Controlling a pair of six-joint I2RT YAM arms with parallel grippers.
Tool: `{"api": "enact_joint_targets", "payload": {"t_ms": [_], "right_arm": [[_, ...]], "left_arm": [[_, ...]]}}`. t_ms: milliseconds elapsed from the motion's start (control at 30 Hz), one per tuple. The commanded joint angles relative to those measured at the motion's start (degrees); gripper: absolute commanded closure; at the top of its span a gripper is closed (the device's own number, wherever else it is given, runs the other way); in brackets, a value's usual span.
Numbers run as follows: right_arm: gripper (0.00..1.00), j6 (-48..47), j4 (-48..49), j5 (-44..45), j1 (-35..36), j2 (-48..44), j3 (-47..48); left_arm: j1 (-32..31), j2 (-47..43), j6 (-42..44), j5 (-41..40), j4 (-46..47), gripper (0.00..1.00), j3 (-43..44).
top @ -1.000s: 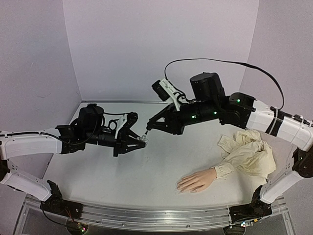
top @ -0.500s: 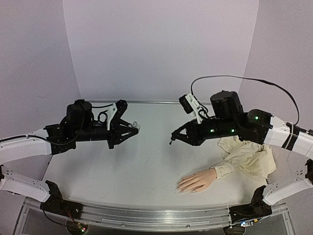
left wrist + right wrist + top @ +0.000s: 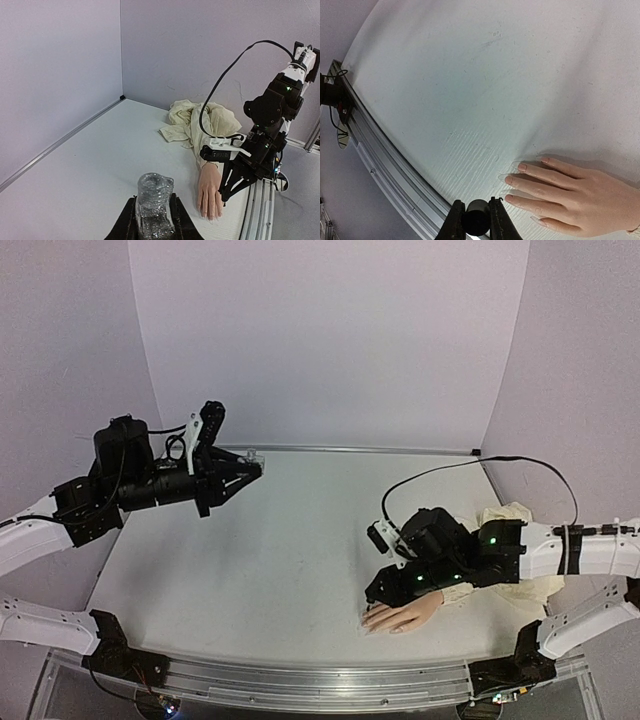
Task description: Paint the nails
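The mannequin hand lies palm down near the front edge, fingers pointing left, its cream sleeve bunched behind it. Its nails show pale in the right wrist view. My right gripper hovers just over the fingertips, shut on a black brush cap; the brush tip is hidden. My left gripper is raised at the back left, shut on a clear glittery polish bottle. The left wrist view shows the hand with the right gripper beside it.
A metal rail runs along the table's near edge, close below the fingertips. Lilac walls enclose the back and both sides. The right arm's black cable loops above the sleeve.
My left arm has pulled back and up to the left with the bottle. My right arm has swung down and toward the front, from mid-table to the mannequin hand's fingertips.
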Motion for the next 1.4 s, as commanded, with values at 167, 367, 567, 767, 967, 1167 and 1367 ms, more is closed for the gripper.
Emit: {"api": "enact_joint_targets", "payload": {"t_ms": [167,367,567,767,967,1167,1367], "right_arm": [[1.0,6.06,-2.21,9.84,7.77,6.87,0.78],[1.0,8.43,-4.2,15.09,11.7,10.7,3.4],[1.0,11.5,-7.72,19.14,12.89,13.4,5.58],[1.0,12.88,-8.05,20.09,13.21,14.54,5.82],[1.0,13.66,-8.41,21.87,13.31,15.7,6.53],[1.0,14.69,-9.53,22.79,13.31,16.79,6.83],[1.0,14.61,-10.0,23.56,13.31,17.78,7.44]], "left_arm": [[0.15,-1.77,3.61,-2.85,-2.62,1.0,0.95],[0.15,-3.2,4.3,-3.81,-2.64,1.0,-0.28],[0.15,-3.57,4.48,-3.71,-2.82,1.0,-0.15],[0.14,-3.91,4.63,-3.86,-2.98,1.0,-0.28],[0.15,-3.87,4.61,-3.65,-3.09,1.0,-0.13],[0.15,-3.99,4.76,-3.86,-3.27,1.0,-0.14],[0.15,-3.78,4.83,-3.65,-3.32,1.0,-0.03]]}}
